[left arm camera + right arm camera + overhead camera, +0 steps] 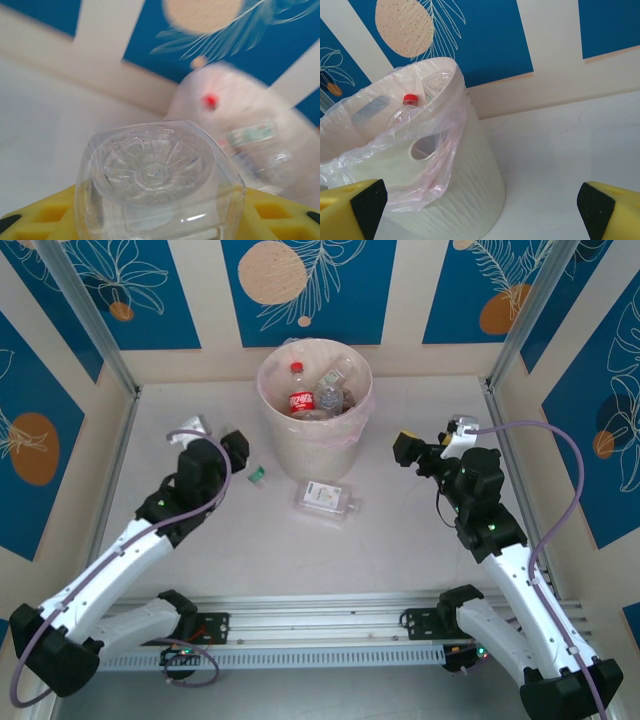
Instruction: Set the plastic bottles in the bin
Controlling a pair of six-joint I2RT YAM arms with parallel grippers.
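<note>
The pale cream bin with its pinkish liner stands at the back centre and holds several bottles, among them a red-labelled, red-capped bottle. My left gripper sits left of the bin, shut on a clear plastic bottle whose ribbed base faces the wrist camera; yellow fingers flank it. Another clear bottle with a white label lies on the table in front of the bin. My right gripper hangs open and empty right of the bin. A red cap shows inside the rim.
The held bottle's green cap end shows just right of the left gripper. Blue-and-cream patterned walls with metal posts close in the white table at the back and sides. An aluminium rail runs along the near edge.
</note>
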